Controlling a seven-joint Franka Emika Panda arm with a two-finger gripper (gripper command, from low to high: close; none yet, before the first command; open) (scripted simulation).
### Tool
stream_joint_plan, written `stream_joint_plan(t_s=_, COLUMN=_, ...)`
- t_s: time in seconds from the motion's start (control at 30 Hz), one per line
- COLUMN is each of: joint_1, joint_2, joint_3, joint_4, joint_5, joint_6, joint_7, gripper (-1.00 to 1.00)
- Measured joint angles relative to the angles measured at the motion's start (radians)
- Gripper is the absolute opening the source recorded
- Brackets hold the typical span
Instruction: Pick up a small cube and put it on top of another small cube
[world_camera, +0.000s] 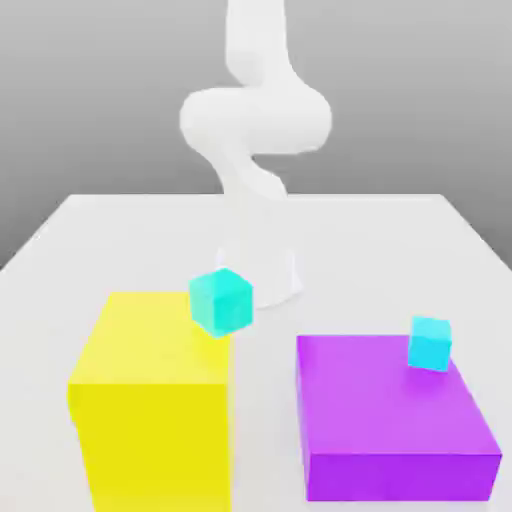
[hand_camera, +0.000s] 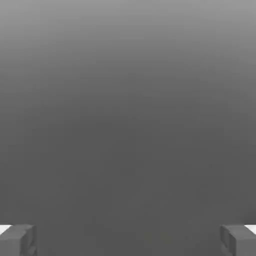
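Observation:
A cyan small cube (world_camera: 221, 300) rests at the far corner of the tall yellow block's top, on the side facing the purple block, and looks tilted. Another cyan small cube (world_camera: 430, 343) sits on the low purple block, near its far edge toward the exterior view's right. In the hand view my gripper (hand_camera: 128, 241) is open. Its two grey fingertips (hand_camera: 17, 240) stand wide apart, with nothing between them and plain grey background behind.
The tall yellow block (world_camera: 150, 400) and the low purple block (world_camera: 395, 430) stand side by side on the white table (world_camera: 100, 240), with a narrow gap between them. The white arm (world_camera: 255, 120) rises behind them at the table's middle.

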Motion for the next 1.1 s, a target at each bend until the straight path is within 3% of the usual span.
stream_joint_plan(t_s=0.53, joint_1=-0.375, joint_2=0.588, joint_3=-0.034, joint_4=-0.273, joint_5=-0.052, joint_6=0.335, joint_7=0.704, gripper=0.00)
stream_joint_plan(t_s=0.7, joint_1=-0.465, joint_2=0.768, joint_3=-0.075, joint_4=-0.357, joint_5=0.006, joint_6=0.440, joint_7=0.869, gripper=0.00)
stream_joint_plan(t_s=0.9, joint_1=-0.491, joint_2=0.985, joint_3=-0.046, joint_4=-0.342, joint_5=0.065, joint_6=0.608, joint_7=0.869, gripper=0.00)
stream_joint_plan(t_s=0.93, joint_1=-0.496, joint_2=1.019, joint_3=-0.040, joint_4=-0.336, joint_5=0.068, joint_6=0.635, joint_7=0.866, gripper=-1.00)
stream_joint_plan(t_s=1.1, joint_1=-0.496, joint_2=1.019, joint_3=-0.040, joint_4=-0.336, joint_5=0.067, joint_6=0.637, joint_7=0.867, gripper=-1.00)
